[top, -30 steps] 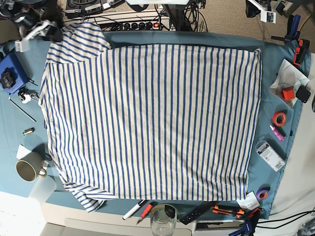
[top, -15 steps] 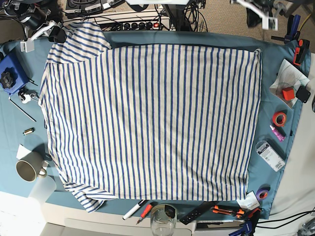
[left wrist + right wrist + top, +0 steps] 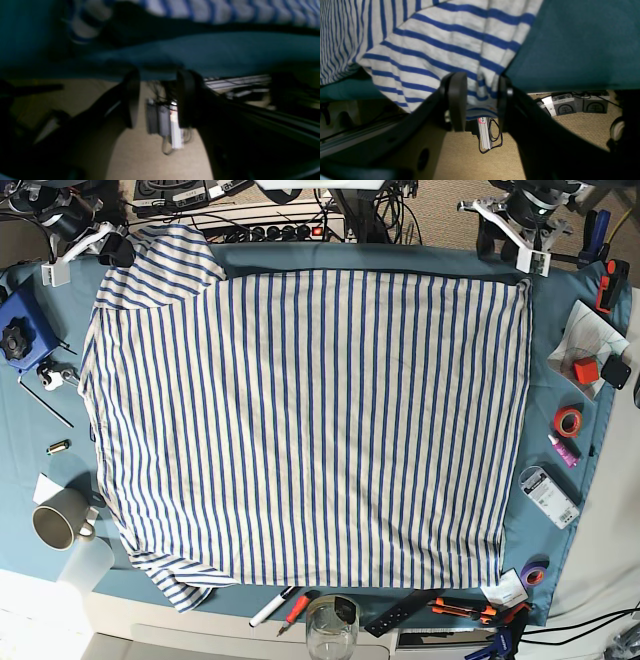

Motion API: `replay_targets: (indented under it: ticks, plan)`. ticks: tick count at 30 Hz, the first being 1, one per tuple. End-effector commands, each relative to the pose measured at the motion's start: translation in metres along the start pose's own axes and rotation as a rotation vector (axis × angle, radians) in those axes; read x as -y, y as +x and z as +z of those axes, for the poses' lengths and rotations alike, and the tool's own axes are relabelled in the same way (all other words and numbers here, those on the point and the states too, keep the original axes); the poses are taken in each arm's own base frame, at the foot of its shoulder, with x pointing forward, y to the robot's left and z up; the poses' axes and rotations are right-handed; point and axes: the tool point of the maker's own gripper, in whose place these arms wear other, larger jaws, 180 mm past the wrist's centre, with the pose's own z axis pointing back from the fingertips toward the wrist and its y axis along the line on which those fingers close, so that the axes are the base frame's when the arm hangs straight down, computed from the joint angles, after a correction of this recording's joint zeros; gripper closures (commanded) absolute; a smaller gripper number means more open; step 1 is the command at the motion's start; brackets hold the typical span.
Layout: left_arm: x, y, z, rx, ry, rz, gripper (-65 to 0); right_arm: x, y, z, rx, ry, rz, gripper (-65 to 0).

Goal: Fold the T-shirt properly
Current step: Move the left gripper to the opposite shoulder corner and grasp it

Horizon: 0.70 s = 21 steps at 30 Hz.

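T-shirt (image 3: 300,420) spread flat, back up, covering most of the teal table cloth (image 3: 560,320), no fold made yet. One sleeve hangs over the far table edge right at the right gripper (image 3: 480,102); in the right wrist view the sleeve hem sits between its two pads (image 3: 457,100), jaws partly closed around the fabric edge, but cannot tell if they actually pinch it. Left gripper (image 3: 156,100) hovers off the far table edge, just short of the shirt's far hem corner; jaws parted, nothing between them, only floor and a power strip (image 3: 165,122) behind. Left wrist view is dark and blurred, striped hem just ahead of the fingertips.

Step, as a judgement: initial grasp of the far edge, one arm at the sleeve, the other at the hem corner. Next move likely needs the left gripper to reach forward onto the hem corner and close, the right to firm up on the sleeve, then both draw the far edge toward the near side together so the fold stays straight.

Beyond the shirt, well clear of both grippers: mug (image 3: 55,525), tape rolls (image 3: 568,420), glass (image 3: 332,630), marker (image 3: 272,607)
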Motion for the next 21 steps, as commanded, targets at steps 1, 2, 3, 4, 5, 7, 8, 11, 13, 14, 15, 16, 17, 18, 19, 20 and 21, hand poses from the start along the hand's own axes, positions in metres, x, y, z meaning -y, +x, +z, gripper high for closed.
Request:
replay_targets:
  ticks: [1, 2, 3, 4, 5, 7, 8, 11, 13, 14, 15, 16, 17, 18, 19, 20, 21]
  plan:
    - [0.005, 0.012, 0.006, 0.037, -0.015, -0.01, -25.1, 0.001, 0.003, 0.004, -0.004, -0.005, 0.023, -19.5]
    - [0.008, 0.018, 0.009, 0.041, -0.02, -0.021, -25.1, 0.001, 0.003, 0.004, -0.004, -0.005, 0.023, -19.5]
    - [0.01, 0.023, 0.012, 0.043, -0.019, -0.042, -25.1, 0.001, 0.003, 0.004, -0.006, -0.006, 0.024, -19.5]
    - [0.012, 0.028, 0.015, 0.042, -0.013, -0.066, -25.1, 0.002, 0.002, 0.004, -0.008, -0.009, 0.025, -19.5]
    - [0.013, 0.034, 0.02, 0.047, -0.003, -0.085, -25.1, 0.002, 0.002, 0.004, -0.009, -0.011, 0.027, -19.5]
    - [0.009, 0.051, 0.031, 0.089, 0.05, -0.099, -25.1, 0.002, 0.002, 0.004, -0.008, -0.01, 0.026, -19.5]
    - [0.006, 0.06, 0.036, 0.12, 0.084, -0.11, -25.1, 0.002, 0.002, 0.004, -0.007, -0.01, 0.026, -19.5]
    - [-0.01, 0.074, 0.042, 0.16, 0.19, -0.135, -24.9, 0.002, 0.003, 0.004, -0.005, -0.01, 0.026, -19.5]
    - [-0.015, 0.074, 0.039, 0.155, 0.211, -0.133, -24.9, 0.002, 0.003, 0.004, -0.003, -0.01, 0.026, -19.5]
    - [-0.017, 0.072, 0.036, 0.152, 0.212, -0.129, -24.9, 0.002, 0.003, 0.004, -0.003, -0.01, 0.026, -19.5]
    - [-0.019, 0.07, 0.033, 0.145, 0.212, -0.125, -24.9, 0.002, 0.003, 0.004, -0.003, -0.009, 0.026, -19.5]
    - [-0.023, 0.067, 0.03, 0.132, 0.219, -0.136, -24.9, 0.002, 0.003, 0.004, -0.003, -0.009, 0.026, -19.5]
    - [-0.026, 0.064, 0.026, 0.111, 0.226, -0.168, -24.9, 0.002, 0.003, 0.004, -0.002, -0.009, 0.026, -19.5]
    - [-0.031, 0.06, 0.023, 0.089, 0.241, -0.199, -24.9, 0.002, 0.003, 0.004, -0.002, -0.01, 0.027, -19.5]
    - [-0.035, 0.057, 0.021, 0.071, 0.256, -0.225, -24.9, 0.002, 0.003, 0.004, -0.003, -0.009, 0.027, -19.5]
    - [-0.038, 0.054, 0.019, 0.055, 0.264, -0.239, -24.9, 0.002, 0.003, 0.004, -0.002, -0.01, 0.026, -19.5]
    - [-0.039, 0.05, 0.017, 0.045, 0.259, -0.24, -24.9, 0.002, 0.003, 0.004, -0.002, -0.009, 0.026, -19.5]
